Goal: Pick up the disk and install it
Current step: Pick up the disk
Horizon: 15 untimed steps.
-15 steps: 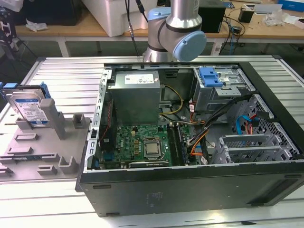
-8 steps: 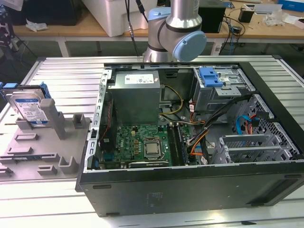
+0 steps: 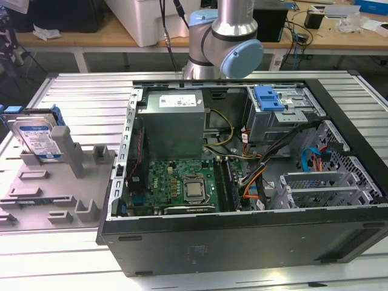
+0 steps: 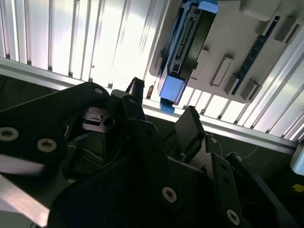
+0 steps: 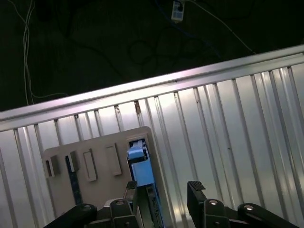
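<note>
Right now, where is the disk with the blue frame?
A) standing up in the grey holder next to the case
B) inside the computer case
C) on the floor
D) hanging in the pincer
A: the disk stands upright in the grey holder on the exterior view's left, outside the computer case; the pincer is open with nothing in it.

A silver tubular arm with pale blue joint caps was seen at the exterior view's upper centre. The black gripper was studded with silver screws in both wrist views.
</note>
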{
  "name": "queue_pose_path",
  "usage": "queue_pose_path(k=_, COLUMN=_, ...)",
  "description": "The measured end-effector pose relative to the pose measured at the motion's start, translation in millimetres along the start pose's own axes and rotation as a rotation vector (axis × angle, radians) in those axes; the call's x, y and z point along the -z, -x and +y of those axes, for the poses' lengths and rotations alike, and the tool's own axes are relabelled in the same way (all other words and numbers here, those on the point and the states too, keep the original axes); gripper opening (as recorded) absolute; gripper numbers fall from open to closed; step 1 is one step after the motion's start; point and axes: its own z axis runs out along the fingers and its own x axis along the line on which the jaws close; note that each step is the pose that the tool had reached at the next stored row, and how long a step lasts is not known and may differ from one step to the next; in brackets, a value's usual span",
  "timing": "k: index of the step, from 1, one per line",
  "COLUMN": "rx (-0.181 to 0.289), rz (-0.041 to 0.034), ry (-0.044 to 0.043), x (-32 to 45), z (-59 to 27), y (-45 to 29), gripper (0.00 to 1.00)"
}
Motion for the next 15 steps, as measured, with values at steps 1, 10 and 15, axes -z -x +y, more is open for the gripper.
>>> queue_pose_path(k=1, rx=0.020, rz=0.0010, ry=0.0004, x=0.0, z=0.2, y=0.0, gripper=0.54)
queue_pose_path(k=10, rx=0.230, rz=0.0091, ry=0.0036, x=-4.8, z=0.8, y=-0.4, gripper=0.54)
queue_pose_path(k=15, rx=0.296, rz=0.0115, ry=0.0048, x=-9.2, z=1.0, y=-2.9, gripper=0.54)
